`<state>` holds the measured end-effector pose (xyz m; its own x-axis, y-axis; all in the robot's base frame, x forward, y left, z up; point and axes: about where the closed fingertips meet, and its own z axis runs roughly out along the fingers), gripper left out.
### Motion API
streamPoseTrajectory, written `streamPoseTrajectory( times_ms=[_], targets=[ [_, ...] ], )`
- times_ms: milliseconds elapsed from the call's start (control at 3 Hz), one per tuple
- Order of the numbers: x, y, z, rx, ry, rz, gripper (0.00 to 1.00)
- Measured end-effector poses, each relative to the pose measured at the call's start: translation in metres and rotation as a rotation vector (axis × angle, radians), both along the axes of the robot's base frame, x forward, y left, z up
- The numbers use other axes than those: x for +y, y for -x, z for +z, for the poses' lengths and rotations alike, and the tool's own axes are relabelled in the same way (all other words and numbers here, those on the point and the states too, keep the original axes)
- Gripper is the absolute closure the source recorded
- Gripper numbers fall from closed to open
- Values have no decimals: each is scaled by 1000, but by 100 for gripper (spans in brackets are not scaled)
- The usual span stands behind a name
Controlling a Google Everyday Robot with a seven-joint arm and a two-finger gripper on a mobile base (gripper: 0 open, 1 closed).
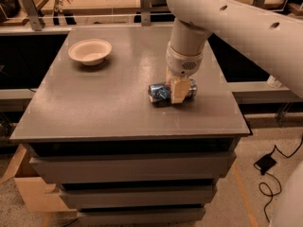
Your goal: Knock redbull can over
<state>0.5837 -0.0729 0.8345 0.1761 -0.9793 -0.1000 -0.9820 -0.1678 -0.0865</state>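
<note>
The redbull can (158,92) is blue and silver and lies on its side on the grey table (109,108), right of the middle, its long axis running left to right. My gripper (176,91) hangs from the big white arm (189,41) and sits right over the can's middle, touching it. The gripper hides the can's middle part. The can's right end (191,89) shows past the gripper.
A shallow white bowl (90,51) stands at the table's far left. The table's right edge (232,103) is close to the can. Drawers sit below the top. A wooden bench with a metal rail lies behind, and a black cable (267,167) lies on the floor at right.
</note>
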Motion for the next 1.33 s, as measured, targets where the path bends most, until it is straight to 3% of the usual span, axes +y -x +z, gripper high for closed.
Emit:
streamPoseTrajectory(
  times_ms=[667,1000,1333],
  targets=[
    [-2,3,11,-33,-26,-2,12],
    [-3,6,20,-52,-37,0,0],
    [-6,8,25,-63,-49,-2,0]
  ],
)
